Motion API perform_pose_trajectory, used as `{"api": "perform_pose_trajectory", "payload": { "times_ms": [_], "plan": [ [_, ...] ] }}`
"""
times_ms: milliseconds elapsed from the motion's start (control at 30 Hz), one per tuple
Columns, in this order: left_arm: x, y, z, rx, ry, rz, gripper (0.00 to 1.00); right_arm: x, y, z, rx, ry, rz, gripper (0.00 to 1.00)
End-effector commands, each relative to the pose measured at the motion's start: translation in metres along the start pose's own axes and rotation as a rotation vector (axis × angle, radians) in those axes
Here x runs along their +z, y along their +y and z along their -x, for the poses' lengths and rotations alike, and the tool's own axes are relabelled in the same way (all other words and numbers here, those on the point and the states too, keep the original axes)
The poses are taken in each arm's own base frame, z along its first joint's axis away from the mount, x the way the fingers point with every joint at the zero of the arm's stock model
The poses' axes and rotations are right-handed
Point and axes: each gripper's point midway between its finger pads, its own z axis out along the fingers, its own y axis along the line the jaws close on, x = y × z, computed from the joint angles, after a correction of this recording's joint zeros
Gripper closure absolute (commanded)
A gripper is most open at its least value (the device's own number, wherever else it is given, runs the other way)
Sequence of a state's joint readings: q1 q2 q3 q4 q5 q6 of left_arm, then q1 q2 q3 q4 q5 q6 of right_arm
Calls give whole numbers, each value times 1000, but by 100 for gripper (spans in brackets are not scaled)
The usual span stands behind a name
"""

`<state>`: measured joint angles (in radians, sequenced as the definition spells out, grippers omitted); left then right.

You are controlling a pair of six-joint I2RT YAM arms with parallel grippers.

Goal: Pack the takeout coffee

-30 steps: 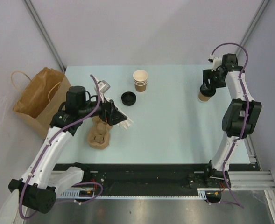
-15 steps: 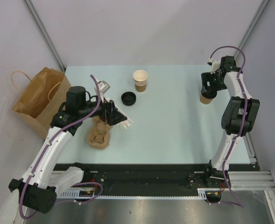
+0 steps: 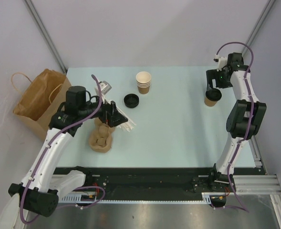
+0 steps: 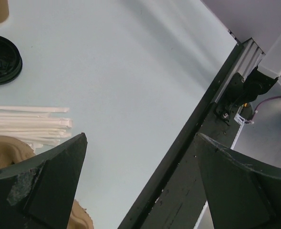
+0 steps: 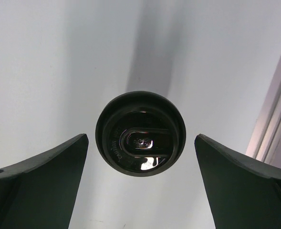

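One takeout coffee cup (image 3: pixel 212 97), tan with a black lid, stands at the table's far right. In the right wrist view its lid (image 5: pixel 140 133) sits centred below and between my open fingers. My right gripper (image 3: pixel 215 82) hovers just above and behind it, open and not touching it (image 5: pixel 140 139). My left gripper (image 3: pixel 112 115) is open and empty (image 4: pixel 140 138), held above a brown pulp cup carrier (image 3: pixel 101 138) at the left. No other lidded cup shows.
A loose black lid (image 3: pixel 131 100) and a stack of lidless tan cups (image 3: pixel 143 82) stand mid-table at the back. White wrapped straws (image 3: pixel 124 122) lie by the carrier. A large brown paper bag (image 3: pixel 37 99) stands off the table's left edge.
My right gripper was at the lidded cup; it has opened and shifted slightly, so the black lid now shows. The left arm shifted only slightly.
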<state>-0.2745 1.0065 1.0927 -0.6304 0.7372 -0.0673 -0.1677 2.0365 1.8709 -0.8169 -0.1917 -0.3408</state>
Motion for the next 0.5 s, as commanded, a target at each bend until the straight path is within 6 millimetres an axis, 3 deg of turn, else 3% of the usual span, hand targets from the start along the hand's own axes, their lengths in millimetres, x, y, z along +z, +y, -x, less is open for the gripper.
{"api": "perform_pose_trajectory", "payload": {
  "times_ms": [0,133,200,300,367,400,467],
  "plan": [
    [-16,-2,20,103,-14,32,0,-67,2,53,-23,-170,-25,0],
    [-33,9,11,122,59,112,0,-99,23,62,-46,-207,21,0],
    [-41,16,7,150,84,156,0,-120,40,65,-67,-237,57,0],
    [-54,43,-14,136,164,272,0,-148,75,59,-95,-256,127,0],
    [-65,63,-31,117,220,342,3,-150,106,43,-113,-228,193,0],
    [-69,73,-44,83,249,369,5,-165,120,40,-132,-252,205,0],
    [-73,84,-62,64,303,394,14,-160,156,17,-164,-208,264,0]
  ]
}}
